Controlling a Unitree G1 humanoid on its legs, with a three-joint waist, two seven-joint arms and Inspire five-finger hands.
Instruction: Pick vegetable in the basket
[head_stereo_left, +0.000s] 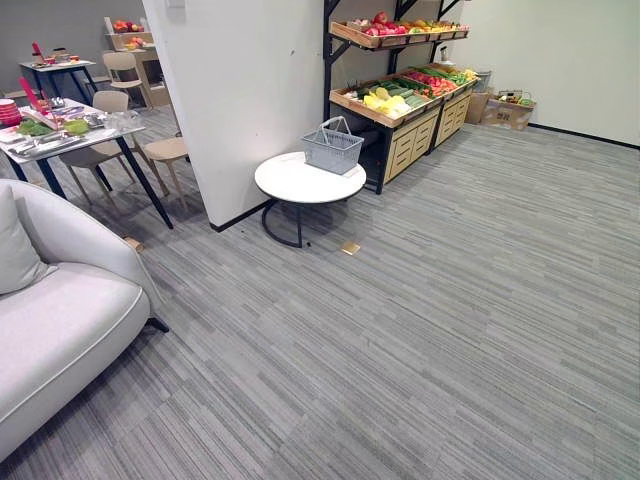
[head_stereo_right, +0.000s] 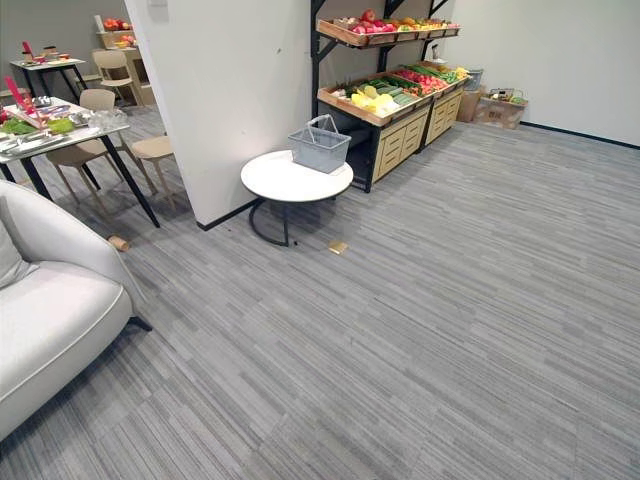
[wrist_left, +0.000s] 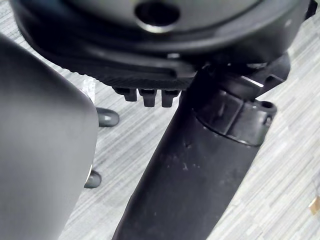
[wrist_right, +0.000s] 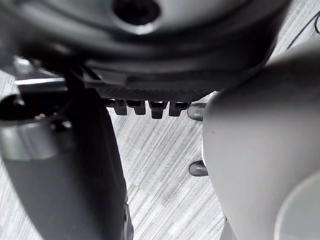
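2 robot hands hang low at the robot's sides. The left robot hand (wrist_left: 160, 45) shows in its wrist view as a dark bulk above the striped grey floor (head_stereo_left: 450, 330), and the right robot hand (wrist_right: 150, 50) shows likewise in its own. I cannot tell how far open either is, nor whether either has hold of anything.

The vegetables (head_stereo_left: 395, 97) lie in the lower tray (head_stereo_left: 352, 106) of a wooden produce stand (head_stereo_left: 410, 140), well apart from both robot hands, ahead and a little to the right of the view's middle. Yellow ones sit at the near end, with long green ones and red ones further along. The tray's long axis runs away from the robot toward the upper right, so its near short end faces the approach.

A grey wire basket (head_stereo_left: 332, 148) stands upright, handles raised, on the far edge of a round white bench (head_stereo_left: 295, 185), just beside that near end and next to a white pillar (head_stereo_left: 240, 100).

My judgement: nothing is within reach yet, so walking across the floor comes before any reach. With the stand to the right of the basket, the right arm looks better placed for the vegetables, and the left for the basket.
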